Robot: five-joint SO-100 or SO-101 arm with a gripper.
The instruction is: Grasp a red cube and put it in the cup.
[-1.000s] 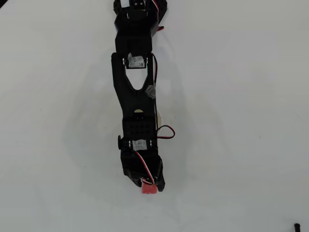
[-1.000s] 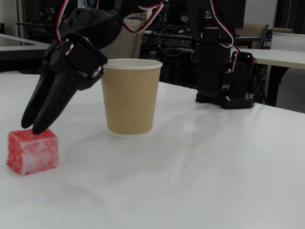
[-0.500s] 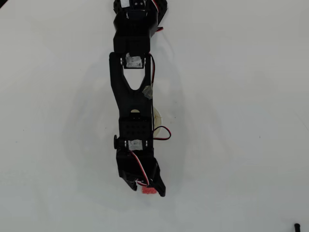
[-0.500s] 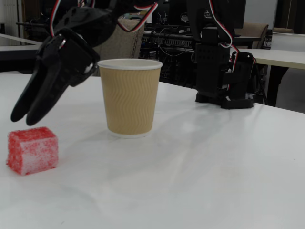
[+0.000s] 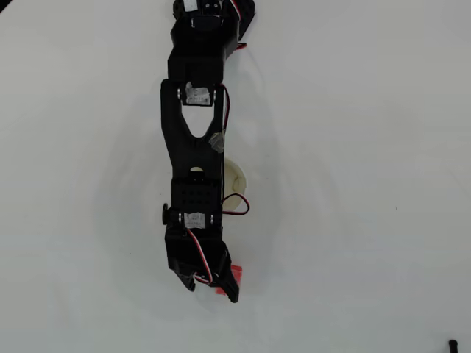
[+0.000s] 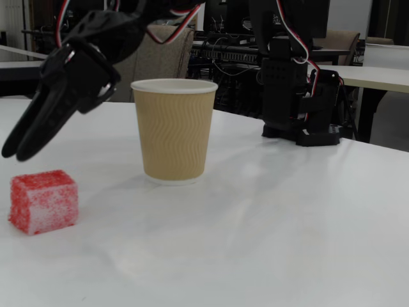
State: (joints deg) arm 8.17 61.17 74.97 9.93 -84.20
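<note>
- Since the earlier frame, the gripper (image 6: 16,146) has lifted off the red cube (image 6: 43,201), its jaws nearly closed and empty.
- That cube sits on the table (image 6: 268,217) beside the cup (image 6: 174,130).
- It looks light and spongy; pinching its opposite flat sides seems best.

This looks like a robotics or electronics lab. In the fixed view, well behind the fingers (image 6: 18,144), the background is crowded with dark equipment and tangled cables (image 6: 236,61) on benches, with another white table (image 6: 361,75) off to the right and a beige office chair (image 6: 163,59) just past the arm. The arm itself is a hobby-style black build with exposed servos and loose red, white and black wires (image 5: 234,208), its base (image 6: 300,83) standing on a plain white surface (image 6: 268,217) lit evenly from above.
</note>
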